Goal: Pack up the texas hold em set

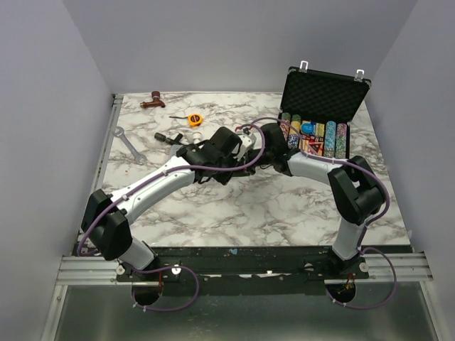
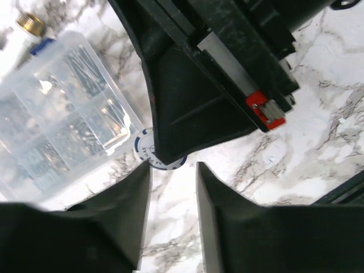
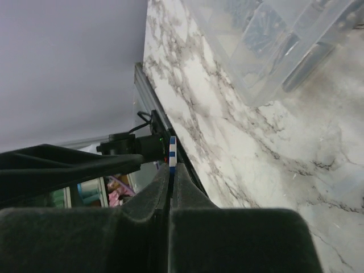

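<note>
Pinching a poker chip [image 3: 172, 152], right fingers [image 3: 149, 200] crowd the clear box [image 3: 273, 45].

Chips [image 1: 316, 135] in case [image 1: 323, 94], back R corner.

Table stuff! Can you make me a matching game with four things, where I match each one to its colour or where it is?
Things:
1. case
2. tape measure
3. wrench
4. poker chip

Colour, place or state:
A. yellow, near the far edge
B. silver, lying on the left side of the table
C. blue and white, pinched on its edge in the right gripper
D. black, standing open at the far right

Pairs: 1-D, 2-A, 3-B, 4-C
</note>
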